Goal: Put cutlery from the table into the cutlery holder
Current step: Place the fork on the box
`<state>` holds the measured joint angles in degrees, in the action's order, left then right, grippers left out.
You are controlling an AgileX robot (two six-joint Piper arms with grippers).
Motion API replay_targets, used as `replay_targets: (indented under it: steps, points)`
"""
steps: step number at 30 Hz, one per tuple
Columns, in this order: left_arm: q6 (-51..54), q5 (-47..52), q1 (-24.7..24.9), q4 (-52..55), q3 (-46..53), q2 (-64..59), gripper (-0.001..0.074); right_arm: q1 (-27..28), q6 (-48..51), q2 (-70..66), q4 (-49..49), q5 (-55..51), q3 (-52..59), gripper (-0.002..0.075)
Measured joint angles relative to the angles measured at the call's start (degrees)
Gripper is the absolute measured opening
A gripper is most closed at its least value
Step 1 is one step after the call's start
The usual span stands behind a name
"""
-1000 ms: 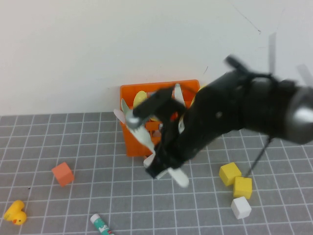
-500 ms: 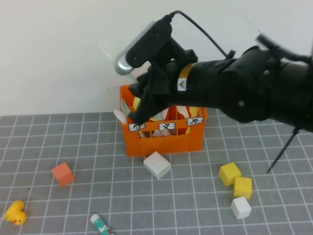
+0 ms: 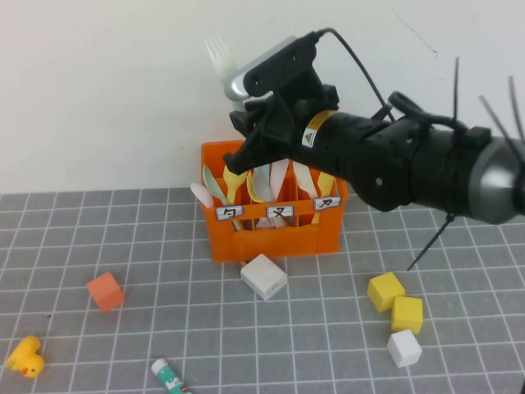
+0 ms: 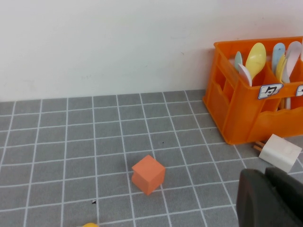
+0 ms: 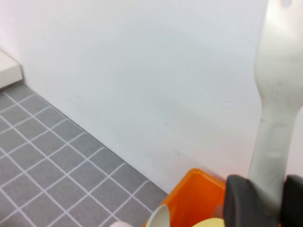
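Observation:
My right gripper [image 3: 245,131] hangs just above the back left of the orange cutlery holder [image 3: 275,230]. It is shut on a white fork [image 3: 217,54], which stands upright with its tines up. In the right wrist view the fork [image 5: 279,94] rises between the fingers [image 5: 239,201], with the holder's rim [image 5: 196,189] below. The holder has several pastel spoons and knives standing in it. My left gripper [image 4: 271,201] is shut and empty, high over the table [image 4: 94,142], near the holder [image 4: 246,118]. It is out of the high view.
A white block [image 3: 264,276] lies just before the holder. An orange cube [image 3: 105,291], a yellow duck [image 3: 26,357] and a green-and-white tube [image 3: 171,377] sit at the front left. Two yellow cubes [image 3: 385,290] and a white cube [image 3: 404,348] sit at the front right.
My right arm has risen from low in front of the holder to above it, carrying the fork, which now points tines up. The white block is now uncovered.

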<state>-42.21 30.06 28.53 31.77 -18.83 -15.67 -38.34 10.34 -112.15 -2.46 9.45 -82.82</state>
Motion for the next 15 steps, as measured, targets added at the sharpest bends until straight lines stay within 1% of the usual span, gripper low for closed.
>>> replay_targets:
  steps: [4,15]
  points:
    - [0.00,0.00,0.00,0.00,0.00,0.00,-0.0001,0.73,0.17,-2.50,-1.56,0.62,0.00,0.0154]
    - [0.00,0.00,0.00,0.00,0.00,0.00,-0.0001,3.46,2.01,-7.79,-1.93,0.76,0.00,0.0154]
